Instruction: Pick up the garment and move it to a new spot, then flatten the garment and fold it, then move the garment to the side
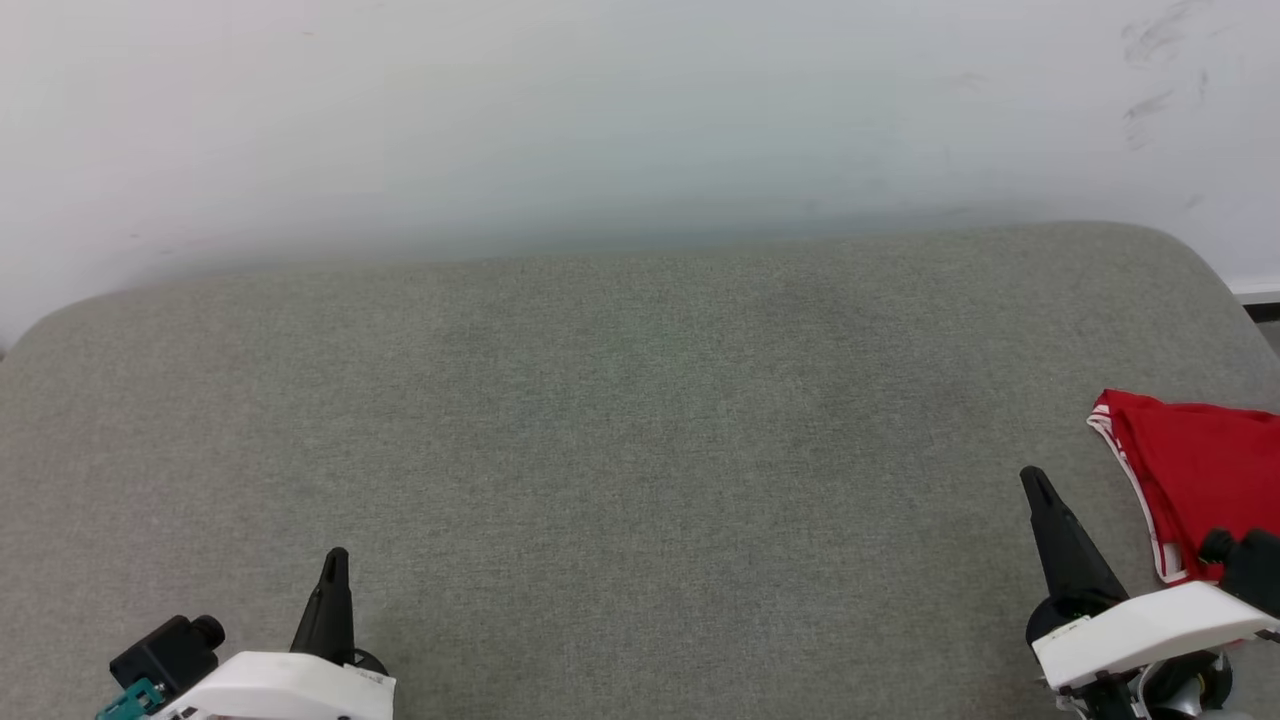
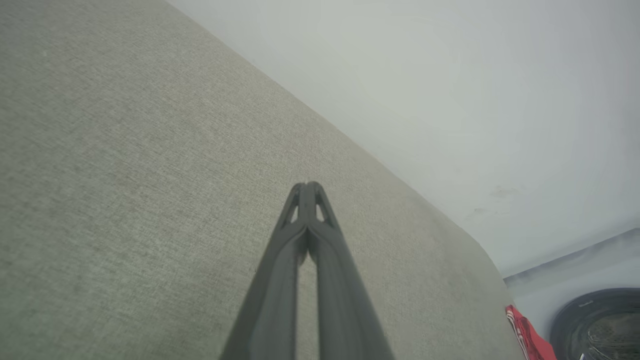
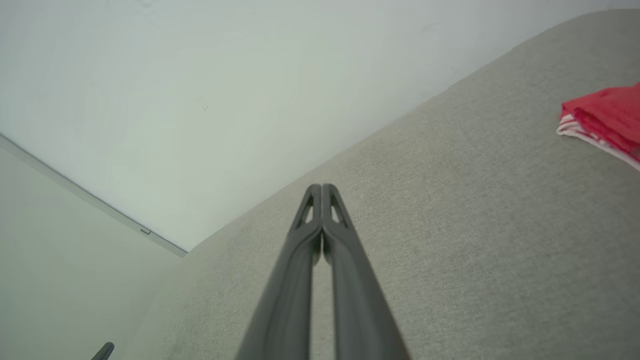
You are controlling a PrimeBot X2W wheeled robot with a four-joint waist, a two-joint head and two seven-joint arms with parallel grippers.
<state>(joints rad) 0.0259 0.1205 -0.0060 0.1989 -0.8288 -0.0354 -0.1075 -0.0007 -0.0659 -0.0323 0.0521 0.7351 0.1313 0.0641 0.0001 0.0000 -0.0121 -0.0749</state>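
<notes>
garment (image 1: 1195,465): red, neatly folded, striped red-and-white trim showing along its near edge. It's found at the far right edge of the pad, partly cut off by the head view's border, so no lettering can be made out.

garment vs right arm: the cloth is seen just to the right of the right gripper's fingers, not touched by them. Its lower corner is covered in the head view by the dark camera on that wrist. In the right wrist view it's parked off at the upper right, well clear of the tips.

right gripper (image 1: 1030,476): fingers pressed together tip to tip, nothing pinched. Held low at the lower right, pointed forward and tilted a bit to the left, white wrist housing below it.

left gripper (image 1: 336,554): also clamped closed on nothing. Held low at the lower left, fingers pointed nearly straight up the head view, over bare fabric and well apart from the garment.

pad (image 1: 620,420): grey woven fabric, rounded corners, far edge set against the wall.

wall (image 1: 640,110): plain white, a few dark scuffs noted at the upper right.
</notes>
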